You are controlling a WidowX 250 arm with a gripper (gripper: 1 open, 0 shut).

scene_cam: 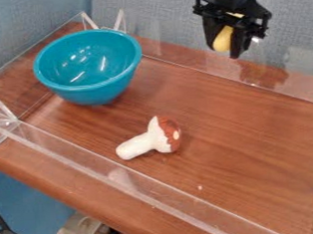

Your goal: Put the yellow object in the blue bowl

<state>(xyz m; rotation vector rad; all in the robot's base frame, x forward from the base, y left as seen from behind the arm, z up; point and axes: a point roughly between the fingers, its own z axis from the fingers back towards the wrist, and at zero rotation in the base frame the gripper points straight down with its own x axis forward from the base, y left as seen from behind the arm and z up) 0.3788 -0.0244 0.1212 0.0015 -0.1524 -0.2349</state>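
Observation:
The yellow object, a small glossy banana toy, hangs between the black fingers of my gripper, which is shut on it and points straight down, high over the back right of the table. The blue bowl sits at the back left with nothing in it, well to the left of the gripper and lower. Most of the banana is hidden by the fingers.
A mushroom toy with a white stem and red-brown cap lies near the table's middle front. Low clear plastic walls fence the wooden tabletop. Blue panels stand behind.

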